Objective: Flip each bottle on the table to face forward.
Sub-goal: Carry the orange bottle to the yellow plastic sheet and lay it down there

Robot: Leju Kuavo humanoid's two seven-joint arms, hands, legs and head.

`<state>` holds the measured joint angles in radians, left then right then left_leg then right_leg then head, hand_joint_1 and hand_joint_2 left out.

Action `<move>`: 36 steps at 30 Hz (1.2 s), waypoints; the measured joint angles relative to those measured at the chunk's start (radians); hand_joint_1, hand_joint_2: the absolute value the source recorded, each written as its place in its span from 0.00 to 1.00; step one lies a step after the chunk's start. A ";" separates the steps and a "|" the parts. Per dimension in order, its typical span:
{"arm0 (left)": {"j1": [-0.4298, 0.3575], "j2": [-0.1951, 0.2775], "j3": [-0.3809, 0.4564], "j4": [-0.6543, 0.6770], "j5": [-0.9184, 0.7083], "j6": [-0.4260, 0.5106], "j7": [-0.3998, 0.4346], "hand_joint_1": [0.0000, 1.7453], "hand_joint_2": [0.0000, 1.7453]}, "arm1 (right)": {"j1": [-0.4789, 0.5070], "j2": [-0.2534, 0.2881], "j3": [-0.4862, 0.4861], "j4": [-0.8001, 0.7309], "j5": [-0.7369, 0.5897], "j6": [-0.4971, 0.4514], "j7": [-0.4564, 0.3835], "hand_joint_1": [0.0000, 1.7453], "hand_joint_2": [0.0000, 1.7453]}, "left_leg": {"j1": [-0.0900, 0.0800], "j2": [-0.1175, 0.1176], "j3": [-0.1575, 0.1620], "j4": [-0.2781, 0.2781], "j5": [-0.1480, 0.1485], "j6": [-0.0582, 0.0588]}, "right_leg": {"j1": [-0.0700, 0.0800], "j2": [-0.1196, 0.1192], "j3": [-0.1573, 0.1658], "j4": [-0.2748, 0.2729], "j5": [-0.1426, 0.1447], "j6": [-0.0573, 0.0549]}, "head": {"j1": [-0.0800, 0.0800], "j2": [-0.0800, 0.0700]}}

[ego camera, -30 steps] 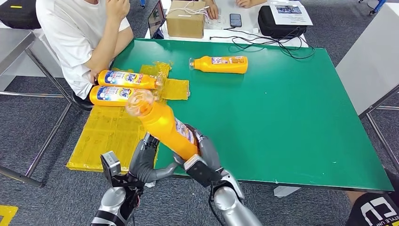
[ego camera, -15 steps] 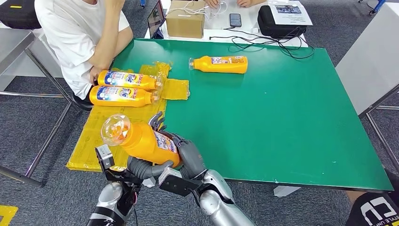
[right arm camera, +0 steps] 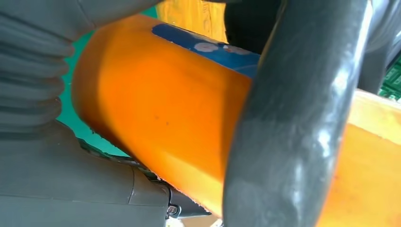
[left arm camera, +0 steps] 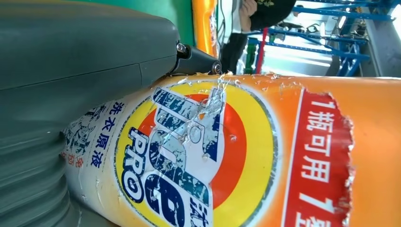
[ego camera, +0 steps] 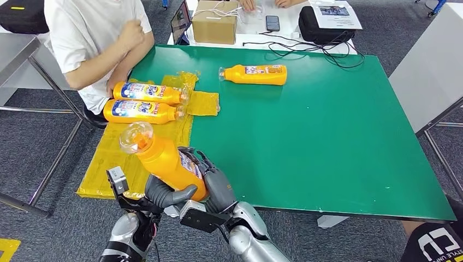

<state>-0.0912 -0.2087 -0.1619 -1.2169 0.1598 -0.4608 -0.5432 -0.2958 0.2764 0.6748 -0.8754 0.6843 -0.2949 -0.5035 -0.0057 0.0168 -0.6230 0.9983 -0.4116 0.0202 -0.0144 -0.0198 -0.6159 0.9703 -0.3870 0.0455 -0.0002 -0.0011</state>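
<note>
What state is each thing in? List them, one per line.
Held bottle: lifted off the table, tilted, gripped by the left hand.
Left hand: holds the bottle's body.
Right hand: opening to release the bottle.
Two bottles on the yellow sheet: lying, front labels up.
Far bottle: lying on the green table, untouched.
Cardboard box: closed.

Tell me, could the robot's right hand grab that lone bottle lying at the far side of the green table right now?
Probably not yet: the right hand is still letting go of a held bottle, and the lone bottle lies far across the table.
</note>
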 joint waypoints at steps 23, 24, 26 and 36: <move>-0.284 0.114 0.069 0.252 -0.571 0.628 0.154 0.94 1.00 | 0.092 -0.023 0.010 -0.088 0.089 -0.165 -0.012 0.00 0.00 | 0.001 -0.002 -0.001 0.000 0.001 0.000 | 0.000 -0.001 0.000 0.001 0.000 0.000 | 0.000 0.000; -0.300 0.125 0.070 0.274 -0.617 0.654 0.163 0.97 1.00 | 0.092 -0.022 0.011 -0.088 0.080 -0.163 -0.016 0.00 0.00 | 0.001 -0.002 -0.001 0.000 0.001 0.000 | 0.000 -0.001 0.000 0.001 0.000 0.000 | 0.000 0.000; -0.340 0.154 0.070 0.331 -0.717 0.695 0.185 1.00 1.00 | 0.091 -0.022 0.014 -0.088 0.060 -0.154 -0.026 0.00 0.00 | 0.001 -0.002 -0.001 0.000 0.001 0.000 | 0.000 -0.001 0.000 0.001 0.000 0.000 | 0.000 0.000; -0.498 0.278 0.024 0.608 -0.991 0.666 0.259 0.68 1.00 | 0.091 -0.026 0.015 -0.087 0.006 -0.125 -0.053 0.00 0.00 | 0.001 -0.001 0.000 0.000 0.002 -0.001 | 0.001 -0.001 0.000 0.001 0.000 0.000 | 0.000 0.000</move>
<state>-0.5887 0.0690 -0.1380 -0.6087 -0.8314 0.2051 -0.2847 -0.2047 0.2506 0.6901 -0.9628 0.6899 -0.4200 -0.5562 -0.0047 0.0161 -0.6233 0.9982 -0.4101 0.0191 -0.0138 -0.0204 -0.6159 0.9716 -0.3867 0.0451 0.0000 -0.0011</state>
